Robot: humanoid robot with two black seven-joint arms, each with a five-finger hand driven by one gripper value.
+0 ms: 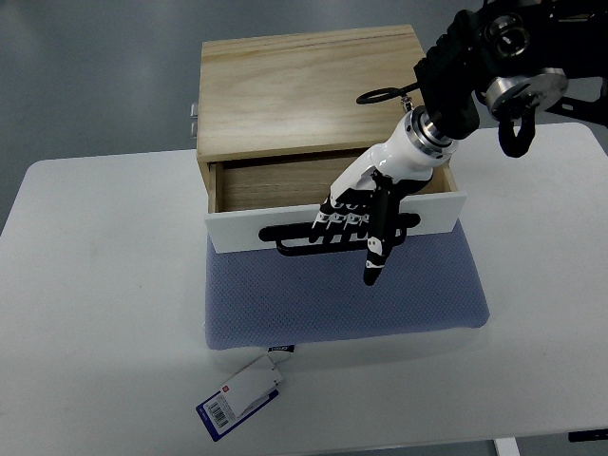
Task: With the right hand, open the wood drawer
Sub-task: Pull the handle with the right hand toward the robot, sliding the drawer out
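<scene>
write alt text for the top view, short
The right hand hooks its fingers over the black handle of a wood drawer, already pulled partly out of its box. The box sits on a blue pad on a white table.

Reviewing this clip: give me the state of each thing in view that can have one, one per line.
Drawer: pulled partly out of the wooden box, looks empty inside.
Drawer handle: black, gripped by the right hand.
Right hand: fingers curled over the handle, one digit pointing down past the drawer front.
Wooden box: sitting on the blue pad, top closed.
Blue pad: lying flat on the white table.
Tag: lying flat on the table by the pad's near corner.
</scene>
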